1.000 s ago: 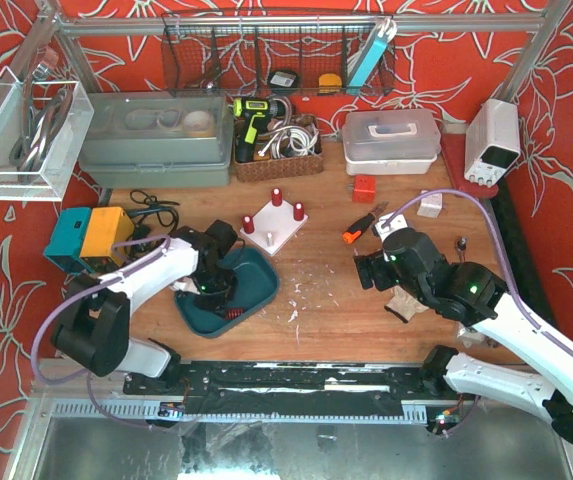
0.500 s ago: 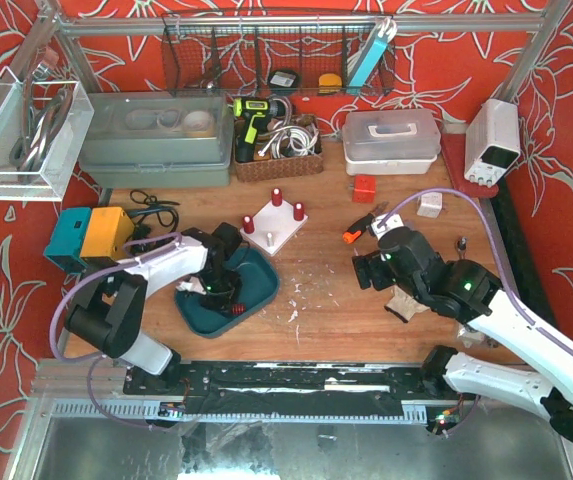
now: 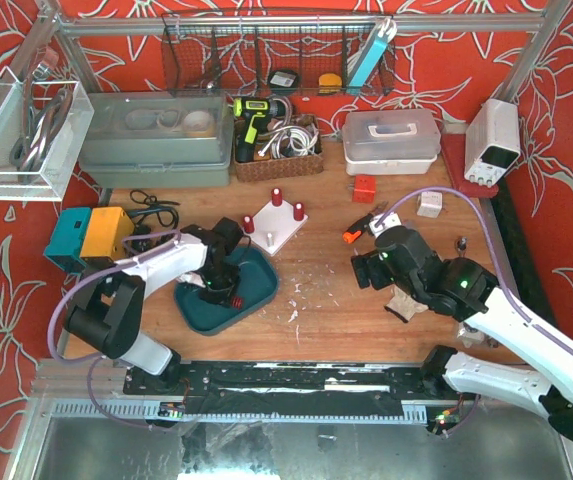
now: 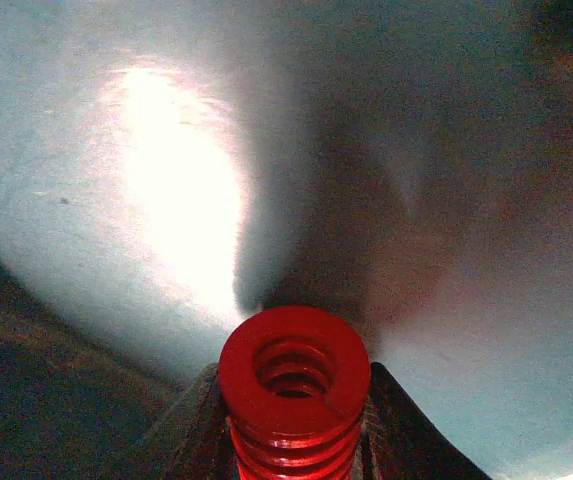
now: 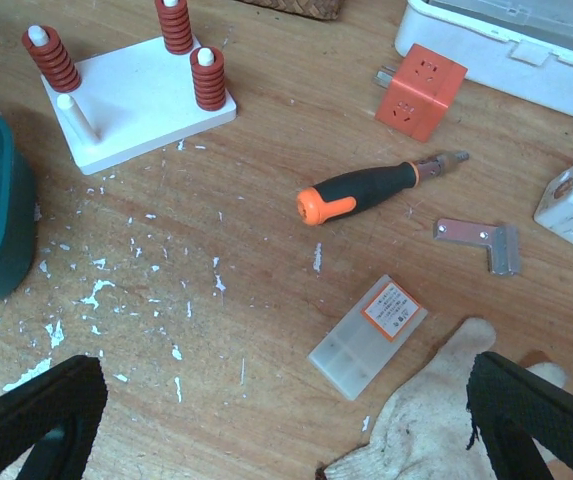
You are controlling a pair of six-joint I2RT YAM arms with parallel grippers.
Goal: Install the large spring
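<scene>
Three pegs on the white peg board [image 3: 273,224] already carry red springs in the top view. The left claw [image 3: 222,288] is down in the teal tray [image 3: 262,268] on the desk [image 3: 336,320], with the right claw [image 3: 366,268] well apart over wood. The left wrist view shows the grip: the large spring [image 4: 294,380] is pinched between both fingers, seen end-on over the tray floor. The right wrist view adds its own claw spread wide and holding nothing, plus one bare peg [image 5: 74,113] beside the leftmost spring. The pickup looks made. Next, I judge, comes a lift clear of the tray wall and a carry to that peg, spring upright.
</scene>
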